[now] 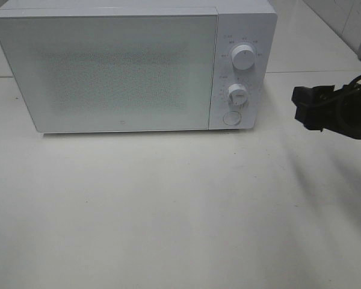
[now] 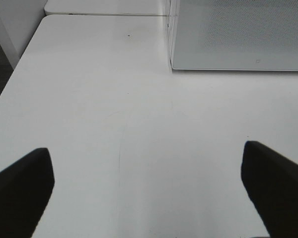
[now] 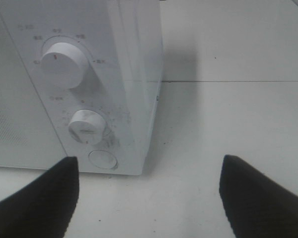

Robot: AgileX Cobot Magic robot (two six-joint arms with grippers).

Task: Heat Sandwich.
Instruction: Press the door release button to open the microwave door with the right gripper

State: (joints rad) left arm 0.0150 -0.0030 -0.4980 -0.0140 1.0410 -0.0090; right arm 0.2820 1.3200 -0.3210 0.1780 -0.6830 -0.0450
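Exterior high: right gripper (image 1: 304,109) hovered just right of the microwave (image 1: 120,66), clear of it, jaws spread wide, holding nothing. Lower knob (image 3: 87,126) and round button (image 3: 103,159) sat just ahead of it. Left gripper (image 2: 146,193) was also wide apart and empty over the tabletop (image 2: 114,114), with the microwave ahead. Door shut; couldn't tell where the sandwich was.

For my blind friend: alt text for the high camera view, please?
A white microwave, door shut, stands on a pale table, with two dials and a round button on its right panel. A black robot arm reaches in from the right, jaws level with the dials.
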